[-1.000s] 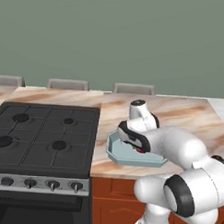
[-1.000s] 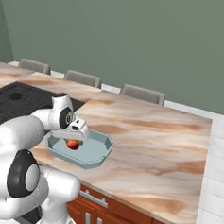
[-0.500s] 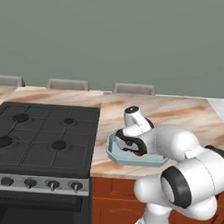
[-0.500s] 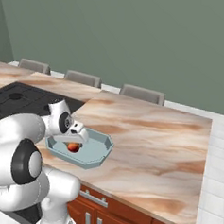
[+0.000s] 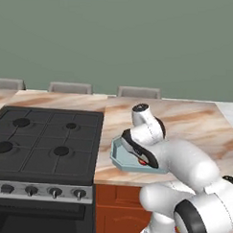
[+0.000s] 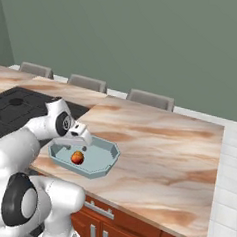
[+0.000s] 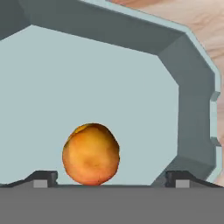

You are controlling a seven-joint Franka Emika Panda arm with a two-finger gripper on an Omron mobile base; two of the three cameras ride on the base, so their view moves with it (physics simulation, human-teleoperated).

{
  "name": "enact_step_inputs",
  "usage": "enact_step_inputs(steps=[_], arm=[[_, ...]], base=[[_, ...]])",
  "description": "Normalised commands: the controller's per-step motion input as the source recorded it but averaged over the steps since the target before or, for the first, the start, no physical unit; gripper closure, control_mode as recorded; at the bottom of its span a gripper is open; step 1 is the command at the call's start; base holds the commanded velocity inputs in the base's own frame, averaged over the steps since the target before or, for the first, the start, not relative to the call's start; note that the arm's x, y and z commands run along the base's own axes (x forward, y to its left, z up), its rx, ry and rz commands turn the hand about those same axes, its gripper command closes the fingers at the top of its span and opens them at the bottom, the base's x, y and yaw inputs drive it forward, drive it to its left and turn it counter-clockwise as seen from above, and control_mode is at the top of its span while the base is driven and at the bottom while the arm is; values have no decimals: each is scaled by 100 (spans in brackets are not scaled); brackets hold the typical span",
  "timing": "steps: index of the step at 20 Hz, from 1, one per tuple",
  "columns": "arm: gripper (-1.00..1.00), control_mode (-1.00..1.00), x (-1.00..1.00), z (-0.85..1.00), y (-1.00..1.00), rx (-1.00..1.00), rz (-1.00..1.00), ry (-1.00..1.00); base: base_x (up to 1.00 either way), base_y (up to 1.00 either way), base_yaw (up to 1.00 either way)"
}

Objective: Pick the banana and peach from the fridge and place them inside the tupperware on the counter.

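Figure: task roughly at its midpoint, as judged from the three views.

Counter [image 6: 169, 144]: the marbled slab spreads beneath and well beyond my claw, with the black gas stovetop [image 5: 40, 139] off to one side of my arm; three grey chair backs [image 6: 150, 99] stand past the far edge.

Tupperware [image 6: 105, 162]: the pale blue-grey octagonal container sits on the counter directly under my claw. In the hand view its floor and flared rim [image 7: 192, 87] lie spread out ahead of my fingertips.

Claw [image 6: 81, 147]: I hover just above the container's floor, pointing down into it. My two fingertips [image 7: 41, 178] stand spread wide, one on either side of the peach, and I see a gap between each tip and the fruit, so I read my claw as released and grasping nothing.

Peach [image 7: 91, 154]: the orange-red fruit rests on the tupperware's floor, immediately below my claw and between my parted fingertips [image 6: 77, 157]. I judge this half of the task done.

Remaining: no banana lies in the visible part of the container, though my arm hides some of it in the left base view. I judge that the banana has yet to be fetched from the fridge and set beside the peach.
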Motion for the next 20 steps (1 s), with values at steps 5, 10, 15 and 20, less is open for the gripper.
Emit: enact_step_inputs(steps=[5, 10, 15, 20], arm=[[-100, -100, -70, 86, -21, 0, 0, -46], [-100, -100, -89, 65, -7, 0, 0, -34], [-100, -100, -97, 68, -3, 6, 4, -8], [-100, -100, -64, 57, 0, 6, 11, 0]], base=[[0, 0, 0], [0, 0, 0], [0, 0, 0], [0, 0, 0]])
